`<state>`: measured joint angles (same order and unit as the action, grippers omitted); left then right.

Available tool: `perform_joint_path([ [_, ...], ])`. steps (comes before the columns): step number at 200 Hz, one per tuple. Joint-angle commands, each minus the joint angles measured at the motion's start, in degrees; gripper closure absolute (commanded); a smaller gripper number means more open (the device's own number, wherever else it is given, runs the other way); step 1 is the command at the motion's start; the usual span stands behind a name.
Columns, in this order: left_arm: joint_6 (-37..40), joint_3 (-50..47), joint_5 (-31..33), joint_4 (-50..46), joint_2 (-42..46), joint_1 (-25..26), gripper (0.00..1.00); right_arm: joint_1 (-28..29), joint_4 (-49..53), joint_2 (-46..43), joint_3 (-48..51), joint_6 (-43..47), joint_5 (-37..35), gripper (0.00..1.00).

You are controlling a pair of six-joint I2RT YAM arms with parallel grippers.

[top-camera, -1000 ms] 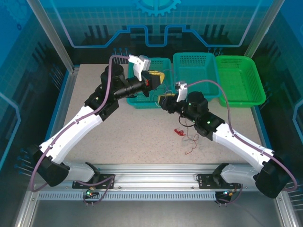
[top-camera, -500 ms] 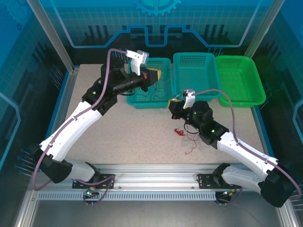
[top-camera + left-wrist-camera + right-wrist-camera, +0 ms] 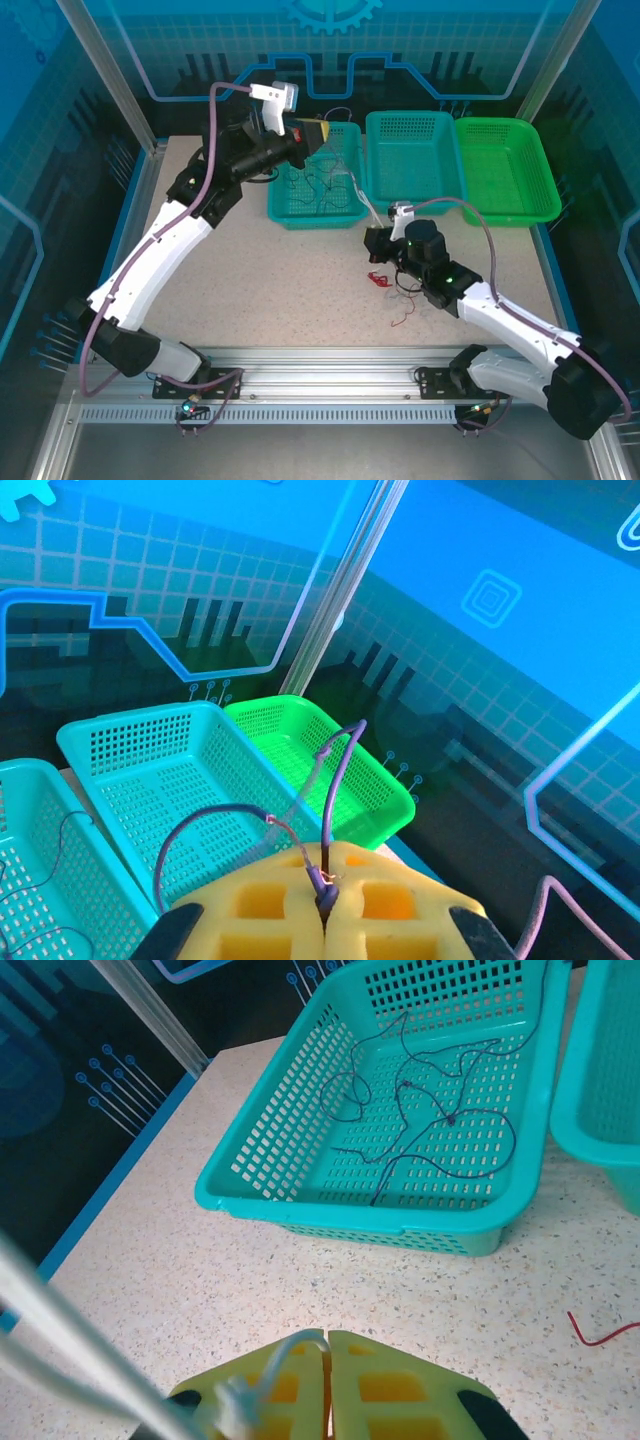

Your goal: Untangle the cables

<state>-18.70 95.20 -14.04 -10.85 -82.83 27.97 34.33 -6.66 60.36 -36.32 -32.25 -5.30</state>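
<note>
My left gripper (image 3: 318,134) hangs above the back of the left teal basket (image 3: 288,214). In the left wrist view its yellow pads (image 3: 260,905) are shut on a dark purple cable (image 3: 338,780) that loops upward, and a whitish cable (image 3: 300,802) runs beside it. My right gripper (image 3: 374,240) is low over the table in front of that basket. Its pads (image 3: 385,1385) are shut on the whitish cable (image 3: 298,1343) (image 3: 358,198), which stretches up toward the left gripper. Several dark cables (image 3: 430,1120) lie in the basket. Red cables (image 3: 380,279) lie on the table beside the right arm.
A second teal basket (image 3: 412,160) and a green basket (image 3: 505,165) stand in a row to the right at the back of the table. A loose red wire (image 3: 400,320) lies near the right arm. The metal frame rail runs along the near edge.
The left gripper has risen and drawn back over the left basket with its cable. The right gripper has moved toward the near right and shut on the whitish cable.
</note>
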Motion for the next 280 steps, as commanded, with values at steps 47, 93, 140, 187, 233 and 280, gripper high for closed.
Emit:
perform_joint_path([
  [47, -1.3, 3.8, 5.6, 14.9, 3.0, -3.3, 1.0, -2.6, 15.6, -1.2, 3.9, -3.2, -3.5, 1.0],
  [93, -0.2, 6.8, 12.9, 13.4, 1.9, -11.4, 1.0, -13.6, 31.5, -1.1, 6.7, -19.2, -6.1, 1.0],
  [140, -2.7, 4.5, 14.7, 14.8, 3.5, -19.6, 1.0, -20.2, 33.5, -7.5, 9.5, -16.4, -4.0, 1.0],
  [187, -7.2, 0.2, 7.2, 16.0, 2.4, -19.5, 1.0, -20.8, 32.5, -8.7, 7.5, -14.2, 0.7, 1.0],
  [233, -7.0, -0.9, 3.9, 18.0, 0.5, -19.6, 1.0, -20.7, 36.4, -11.4, 3.3, -11.2, 4.3, 1.0],
  [280, -3.9, 3.7, 3.8, 17.6, -3.0, -19.6, 1.0, -20.7, 40.2, -13.5, 0.2, -7.4, 4.7, 1.0],
])
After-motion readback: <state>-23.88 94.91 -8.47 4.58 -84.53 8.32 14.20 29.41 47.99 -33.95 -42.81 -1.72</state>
